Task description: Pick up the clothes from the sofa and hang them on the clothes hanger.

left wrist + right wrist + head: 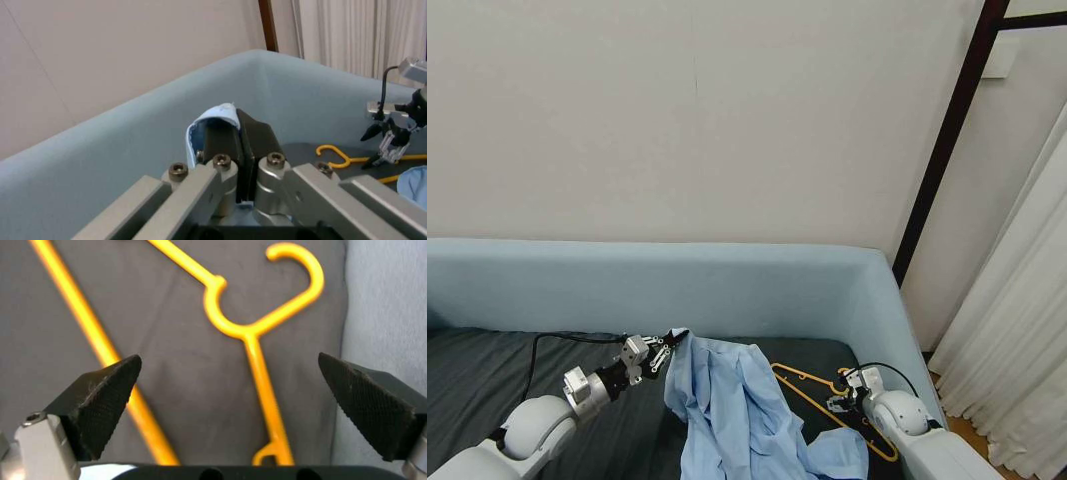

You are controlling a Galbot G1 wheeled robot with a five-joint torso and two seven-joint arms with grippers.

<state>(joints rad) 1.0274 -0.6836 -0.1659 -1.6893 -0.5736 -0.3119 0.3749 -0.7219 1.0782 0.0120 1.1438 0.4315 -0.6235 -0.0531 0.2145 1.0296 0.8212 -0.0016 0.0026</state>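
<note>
At my 5 o'clock the right claw (pixel 839 397) hangs wide open just above the yellow hanger (pixel 257 335) on the sofa (pixel 727 285) seat; at 7 o'clock the left claw (pixel 670 342) is clamped on a fold of the blue shirt (pixel 727 410). The shirt drapes from it onto the seat, lying over part of the hanger.

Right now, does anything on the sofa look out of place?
Yes: the blue shirt, pinched by the left tool, drapes over part of the orange hanger lying flat below the open right tool.

White arms (pixel 532 425), black cables (pixel 552 337), knurled black pads (pixel 107 400)
</note>
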